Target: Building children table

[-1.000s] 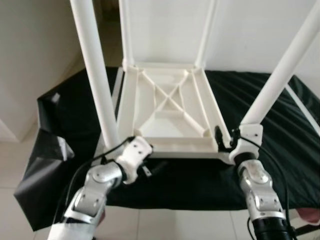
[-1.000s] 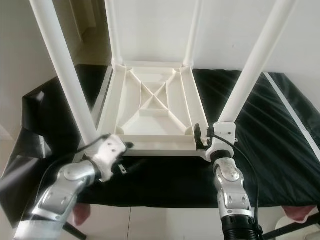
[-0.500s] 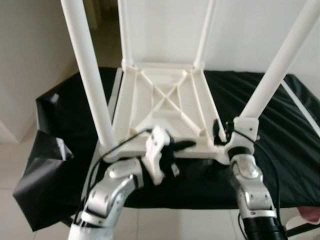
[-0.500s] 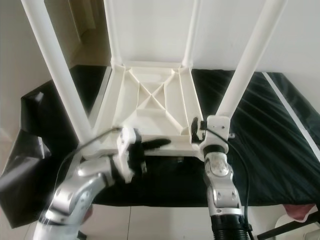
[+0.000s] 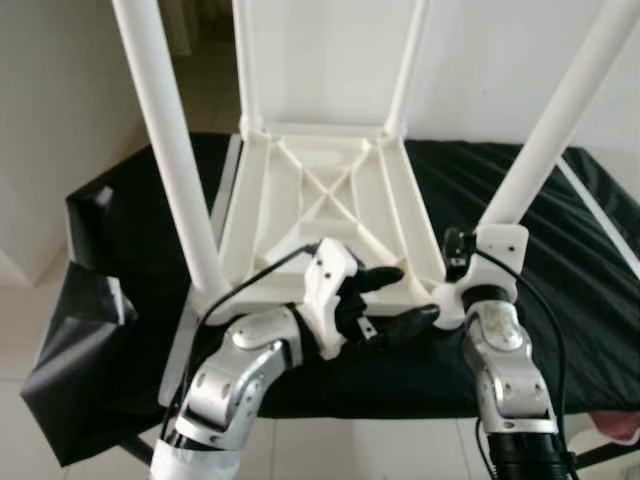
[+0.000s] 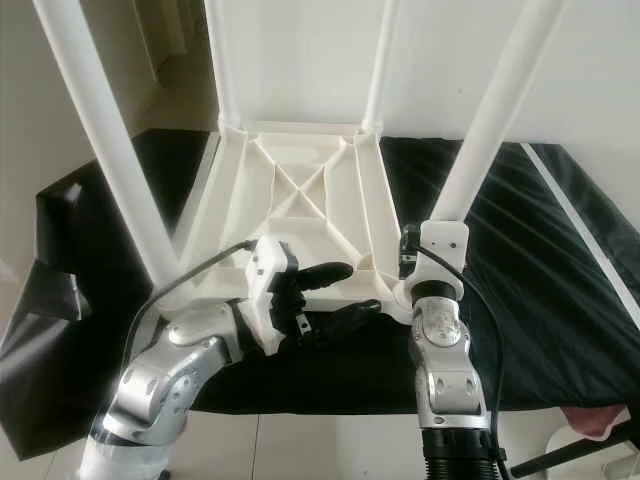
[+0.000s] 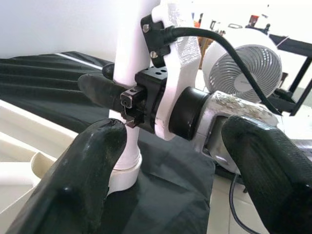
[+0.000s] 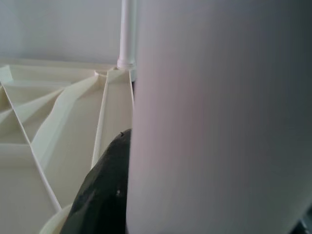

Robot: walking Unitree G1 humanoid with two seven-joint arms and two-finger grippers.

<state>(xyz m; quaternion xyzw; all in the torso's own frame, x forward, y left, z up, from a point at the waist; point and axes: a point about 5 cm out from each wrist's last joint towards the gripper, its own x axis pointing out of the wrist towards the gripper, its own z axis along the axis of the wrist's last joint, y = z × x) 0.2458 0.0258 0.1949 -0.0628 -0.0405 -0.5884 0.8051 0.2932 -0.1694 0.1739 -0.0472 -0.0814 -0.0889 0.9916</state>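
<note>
The white children's table (image 5: 320, 200) lies upside down on a black cloth (image 5: 560, 300), with its legs standing up. My right gripper (image 5: 480, 250) is shut on the base of the near right leg (image 5: 550, 130). In the right wrist view, that leg (image 8: 219, 122) sits against one black finger (image 8: 107, 195). My left gripper (image 5: 410, 295) hangs open over the table's front edge, its fingers pointing right towards the right gripper. In the left wrist view, the left fingers (image 7: 87, 180) frame the right gripper (image 7: 114, 80) clamped around the leg. The near left leg (image 5: 170, 160) stands free.
The black cloth drapes over a low surface above the tiled floor (image 5: 30, 440). A white wall (image 5: 480, 50) is behind. A white strip (image 5: 600, 210) lies on the cloth at right. A fan (image 7: 243, 68) stands off to the right side.
My left gripper has left the base of the near left leg, swung right along the table's front edge and opened. The right gripper stays on its leg.
</note>
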